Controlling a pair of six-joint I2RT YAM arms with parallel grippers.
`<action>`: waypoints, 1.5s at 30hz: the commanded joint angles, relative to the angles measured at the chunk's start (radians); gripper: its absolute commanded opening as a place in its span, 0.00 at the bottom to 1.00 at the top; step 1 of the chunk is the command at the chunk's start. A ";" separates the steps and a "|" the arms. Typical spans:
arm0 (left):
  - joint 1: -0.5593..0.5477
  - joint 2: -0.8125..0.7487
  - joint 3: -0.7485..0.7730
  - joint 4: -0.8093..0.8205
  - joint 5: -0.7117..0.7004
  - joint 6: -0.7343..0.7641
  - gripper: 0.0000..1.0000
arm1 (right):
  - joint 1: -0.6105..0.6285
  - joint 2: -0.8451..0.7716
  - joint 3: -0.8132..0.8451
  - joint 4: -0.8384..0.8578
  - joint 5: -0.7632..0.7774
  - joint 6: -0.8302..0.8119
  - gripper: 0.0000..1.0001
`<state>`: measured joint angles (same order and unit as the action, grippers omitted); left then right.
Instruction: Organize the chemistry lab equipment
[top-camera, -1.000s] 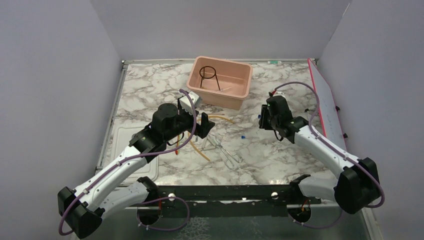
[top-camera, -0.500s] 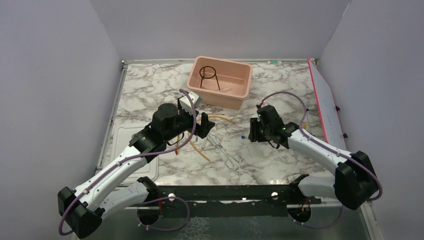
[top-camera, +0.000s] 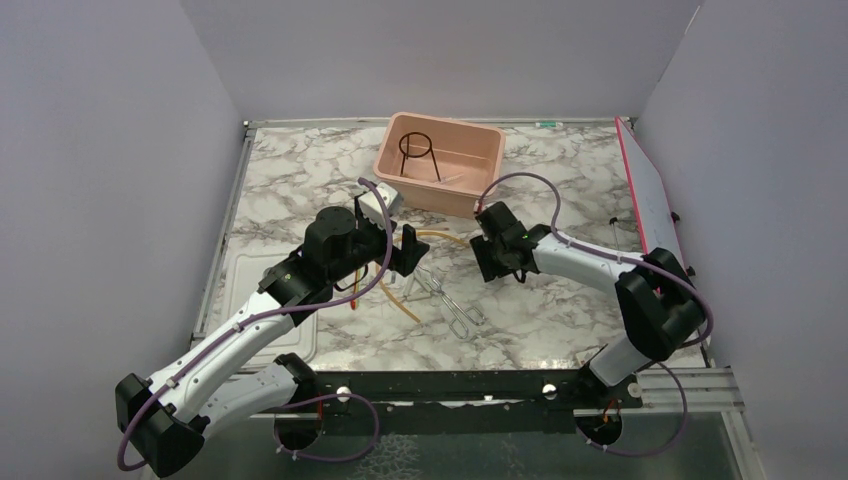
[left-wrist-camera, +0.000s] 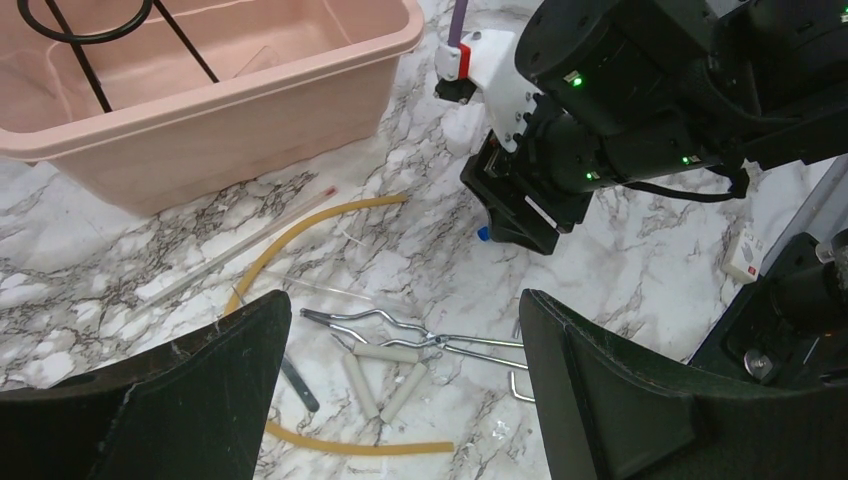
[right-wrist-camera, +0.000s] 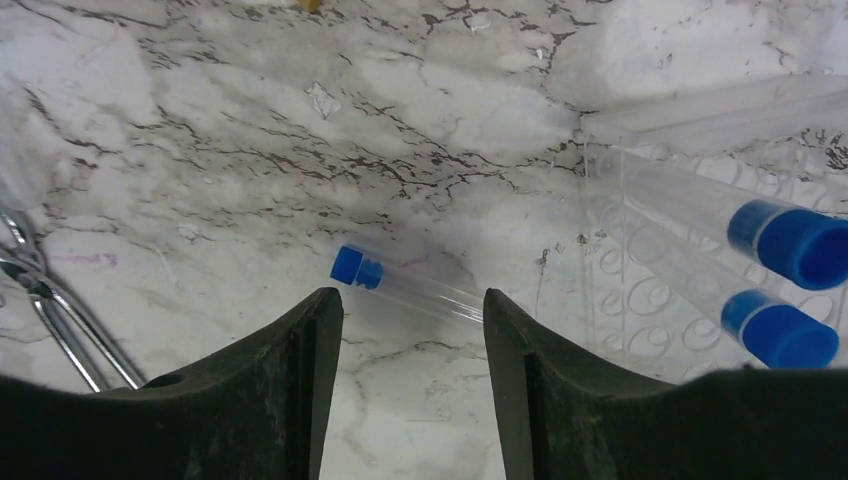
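My right gripper (right-wrist-camera: 412, 300) is open, low over the marble, its fingers either side of a clear tube with a blue cap (right-wrist-camera: 400, 282) lying flat. In the top view it (top-camera: 488, 260) sits just right of the pile. My left gripper (left-wrist-camera: 402, 310) is open and empty above silver tongs (left-wrist-camera: 440, 343), short white cylinders (left-wrist-camera: 380, 372), a curved tan rubber tube (left-wrist-camera: 300, 225), a dark spatula (left-wrist-camera: 300, 385) and a thin red-tipped rod (left-wrist-camera: 240, 243). The black wire ring stand (top-camera: 417, 150) stands in the pink tub (top-camera: 470, 190).
Two more blue-capped tubes (right-wrist-camera: 790, 245) stand in a clear rack with holes at the right of the right wrist view. A flat white lid (top-camera: 250, 285) lies at the left under my left arm. A red-edged white board (top-camera: 655, 200) stands along the right edge.
My right arm has moved a little left and come down beside the pile, over the blue-capped tube. My left arm has not moved.
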<state>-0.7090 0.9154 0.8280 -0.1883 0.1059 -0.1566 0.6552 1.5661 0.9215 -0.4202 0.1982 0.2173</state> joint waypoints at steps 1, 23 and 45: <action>-0.001 -0.016 -0.004 0.020 -0.022 0.002 0.87 | 0.005 0.047 0.025 -0.036 0.024 -0.070 0.58; -0.001 -0.011 -0.004 0.018 -0.012 -0.004 0.87 | 0.003 0.132 0.052 -0.038 -0.100 -0.060 0.23; -0.009 0.112 -0.111 0.414 0.274 -0.451 0.81 | 0.003 -0.487 -0.167 0.565 -0.412 0.303 0.12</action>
<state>-0.7094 0.9855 0.7319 0.0128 0.2577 -0.4305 0.6552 1.1530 0.8074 -0.0887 -0.0715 0.3511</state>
